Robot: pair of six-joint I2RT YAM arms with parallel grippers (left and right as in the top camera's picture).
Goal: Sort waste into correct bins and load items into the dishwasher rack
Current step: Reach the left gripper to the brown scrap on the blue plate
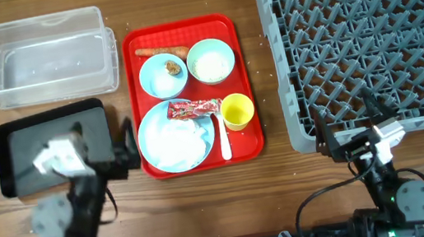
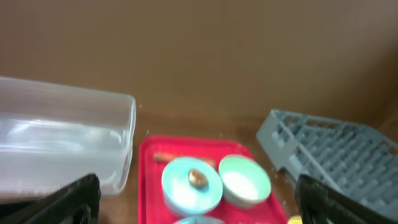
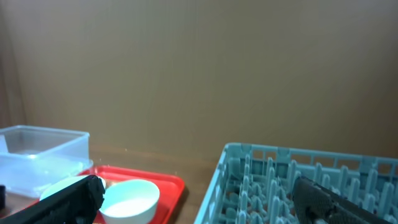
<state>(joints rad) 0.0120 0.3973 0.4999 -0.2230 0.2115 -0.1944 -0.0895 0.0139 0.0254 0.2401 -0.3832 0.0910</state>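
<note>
Left gripper (image 2: 198,183) wide open, empty; right gripper (image 3: 198,186) same. Red wrapper (image 1: 192,108) lies on the plate's (image 1: 149,144) far edge, on the red tray (image 1: 224,25). Its long axis runs left-right, ahead-right of the left gripper. Left arm is nearer. Black tray (image 1: 24,145) is on the desk under that arm.

Overhead, it's bright and even, light dropping straight down, and the red tray (image 1: 178,24) throws only a thin, soft shadow. Left of the tray, pale glare rides the clear tub (image 1: 46,71) and a grey sheen smears the black tray (image 1: 16,142). Right of the tray, the rack (image 1: 366,30) reads sharp. Wrist views now: dimmer, warm brown, soft all over, the tray's edges blurred, the wall (image 2: 199,50) behind it featureless.
</note>
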